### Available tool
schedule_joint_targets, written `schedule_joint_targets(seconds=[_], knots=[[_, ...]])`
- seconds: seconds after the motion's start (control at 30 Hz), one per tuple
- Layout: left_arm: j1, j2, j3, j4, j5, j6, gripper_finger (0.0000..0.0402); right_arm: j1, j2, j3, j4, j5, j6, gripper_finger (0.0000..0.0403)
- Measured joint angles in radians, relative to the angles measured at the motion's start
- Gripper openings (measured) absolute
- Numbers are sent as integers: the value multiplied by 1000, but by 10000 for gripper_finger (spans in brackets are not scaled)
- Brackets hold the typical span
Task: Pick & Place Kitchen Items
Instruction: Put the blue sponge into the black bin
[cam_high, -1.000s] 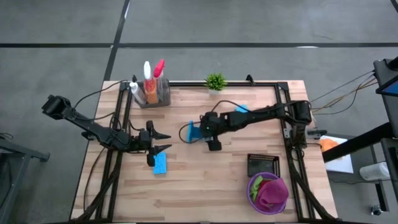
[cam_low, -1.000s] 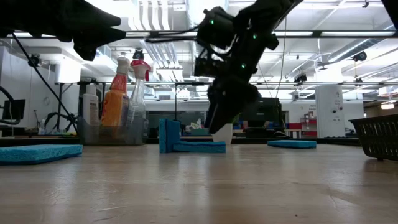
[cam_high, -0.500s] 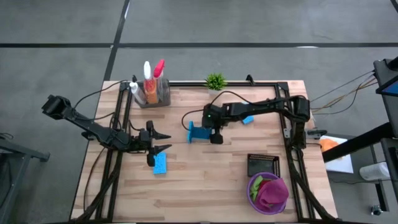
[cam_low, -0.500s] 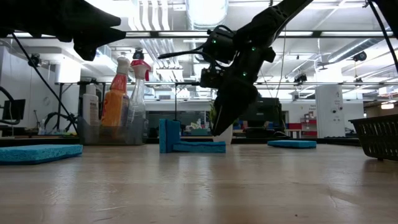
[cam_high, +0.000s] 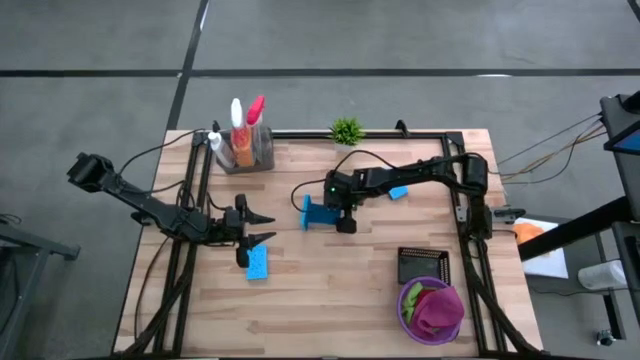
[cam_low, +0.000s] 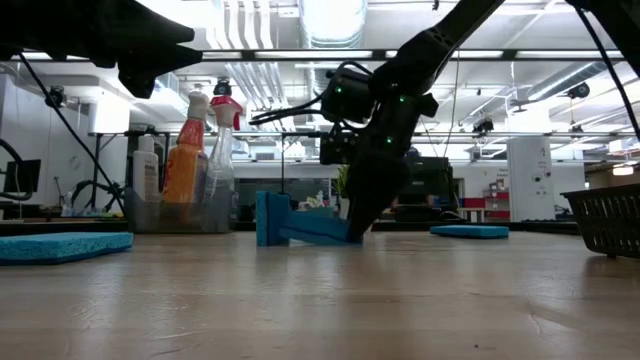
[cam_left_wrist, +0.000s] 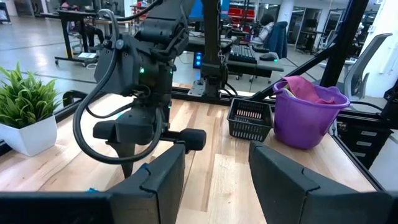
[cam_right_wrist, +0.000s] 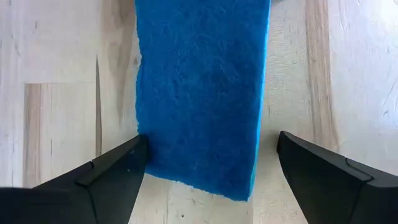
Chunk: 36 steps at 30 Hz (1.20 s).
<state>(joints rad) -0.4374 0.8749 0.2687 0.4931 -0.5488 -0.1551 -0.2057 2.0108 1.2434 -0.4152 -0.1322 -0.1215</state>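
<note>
1. A robotics lab or workshop: a wooden counter (cam_high: 330, 280) in a black metal frame (cam_high: 340, 134) stands on bare grey concrete floor (cam_high: 400, 40).
2. Behind it, exposed ceiling ducts (cam_low: 250, 80), strip lights (cam_low: 335, 15) and distant workbenches (cam_left_wrist: 81, 15).

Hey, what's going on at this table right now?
The right gripper is down at mid-table, its open fingers either side of a flat blue sponge that leans against another standing on edge. The left gripper waits, open and empty, above a third blue sponge. Cloths already fill the purple bucket.
</note>
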Motion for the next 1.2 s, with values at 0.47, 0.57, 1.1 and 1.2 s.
schedule_joint_targets(seconds=[0.47,0.57,1.1,1.2], knots=[[0,0,0,-8,0,-4,180,8,-37,-4,-49,8,79,80],[0,0,0,-8,0,-4,180,17,-40,-4,-72,23,88,31],[0,0,0,-21,0,-11,180,191,-263,-7,-479,127,136,19],[0,0,0,-21,0,-11,180,240,-352,-6,-606,128,169,19]])
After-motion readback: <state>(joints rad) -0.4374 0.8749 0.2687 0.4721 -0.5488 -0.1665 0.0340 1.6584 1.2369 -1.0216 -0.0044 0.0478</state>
